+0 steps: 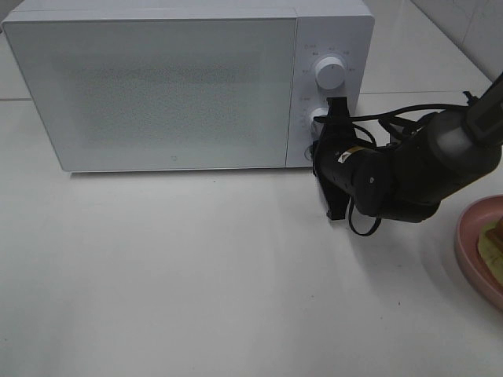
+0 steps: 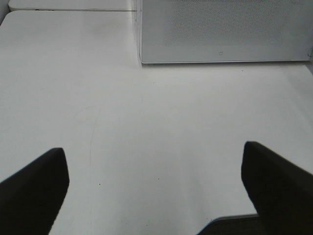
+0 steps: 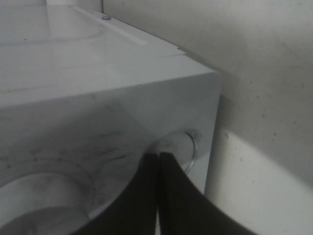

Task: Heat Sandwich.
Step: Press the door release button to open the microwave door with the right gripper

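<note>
Closed right end effector (image 3: pixel 159 156) at microwave (image 1: pixel 157 86) knob (image 3: pixel 179 145); plate (image 1: pixel 465 236) aside.

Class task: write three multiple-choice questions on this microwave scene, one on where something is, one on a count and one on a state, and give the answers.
1. Where does the sandwich lie?
A. On the pink plate at the right edge of the table
B. In the middle of the table
C. At the table's left edge

2. How many knobs does the microwave have?
A. One
B. Two
C. Four

3. The microwave's door is:
A. Closed
B. Half open
C. Wide open

Answers:
1 A, part of the sandwich shows on the plate at the high view's right edge.
2 B, an upper knob and a lower knob sit on the panel.
3 A, the door lies flush with the front.
</note>
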You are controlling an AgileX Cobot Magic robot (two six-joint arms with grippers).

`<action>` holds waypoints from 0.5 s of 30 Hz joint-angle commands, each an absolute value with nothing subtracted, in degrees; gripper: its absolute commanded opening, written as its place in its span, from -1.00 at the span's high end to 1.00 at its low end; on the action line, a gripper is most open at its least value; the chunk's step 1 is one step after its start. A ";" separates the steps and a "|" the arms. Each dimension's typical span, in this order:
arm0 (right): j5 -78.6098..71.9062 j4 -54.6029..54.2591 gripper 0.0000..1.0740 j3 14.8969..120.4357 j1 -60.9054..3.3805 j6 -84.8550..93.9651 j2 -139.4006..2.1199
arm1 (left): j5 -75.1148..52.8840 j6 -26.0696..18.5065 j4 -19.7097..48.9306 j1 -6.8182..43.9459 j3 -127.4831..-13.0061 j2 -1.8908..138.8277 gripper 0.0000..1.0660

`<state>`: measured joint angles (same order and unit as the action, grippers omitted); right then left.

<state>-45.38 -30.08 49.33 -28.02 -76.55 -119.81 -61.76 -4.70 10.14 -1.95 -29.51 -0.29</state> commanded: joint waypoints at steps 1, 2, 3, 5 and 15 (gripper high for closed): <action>-47.04 -29.91 1.00 51.28 -27.50 -76.55 -119.52 | -61.59 -4.41 10.54 -2.01 -29.51 -1.55 -0.66; -47.04 -29.91 1.00 51.28 -27.50 -76.55 -119.52 | -61.59 -4.41 10.54 -2.01 -29.51 -1.55 -0.66; -47.21 -29.91 1.00 51.68 -27.50 -76.55 -119.81 | -61.59 -4.41 10.54 -2.01 -29.51 -1.55 -0.66; -46.98 -30.14 1.00 53.11 -27.50 -76.60 -120.72 | -61.59 -4.41 10.54 -2.01 -29.51 -1.55 -0.66; -57.30 -32.09 1.00 57.12 -27.50 -73.68 -123.07 | -61.59 -4.41 10.54 -2.01 -29.51 -1.55 -0.66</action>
<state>-45.44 -32.72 52.83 -28.30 -75.75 -122.96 -61.76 -4.70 10.14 -1.95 -29.51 -0.29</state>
